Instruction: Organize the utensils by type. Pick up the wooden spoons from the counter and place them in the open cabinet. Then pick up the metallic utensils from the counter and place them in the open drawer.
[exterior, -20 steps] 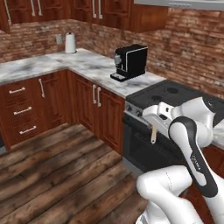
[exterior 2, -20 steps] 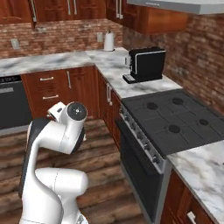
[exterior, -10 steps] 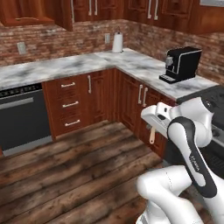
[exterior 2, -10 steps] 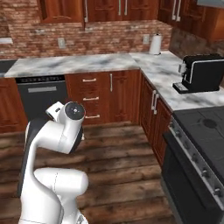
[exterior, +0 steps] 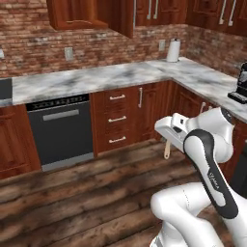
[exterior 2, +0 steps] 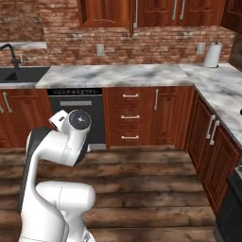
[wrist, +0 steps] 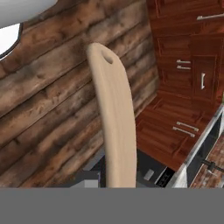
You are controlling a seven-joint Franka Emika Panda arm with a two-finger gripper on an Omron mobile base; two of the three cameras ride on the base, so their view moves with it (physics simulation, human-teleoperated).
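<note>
My gripper [exterior: 168, 139] is shut on a pale tan wooden spoon [exterior: 167, 148], which hangs down from the hand over the plank floor, well short of the counter [exterior: 96, 79]. In the hand view the spoon's long handle [wrist: 114, 118] with a hole near its end runs up from the gripper [wrist: 118, 177], floor and lower cabinets behind it. The marble counter [exterior 2: 118, 74] runs along the brick wall and turns the corner at the right. Above it an upper cabinet door [exterior: 133, 17] stands open, seen edge-on. The metallic utensils and the open drawer are out of view.
A black dishwasher [exterior: 60, 130] sits under the counter beside a stack of three drawers [exterior: 117, 118]. A paper towel roll [exterior: 173, 50] stands in the corner and a coffee machine [exterior: 240, 84] at the far right. A sink faucet [exterior 2: 12, 52] shows at the left. Bare wooden floor [exterior 2: 151, 189] lies ahead.
The whole picture has swung: the base has turned, so the stove and the coffee machine have moved to the right edge. The spoon stays in the shut gripper.
</note>
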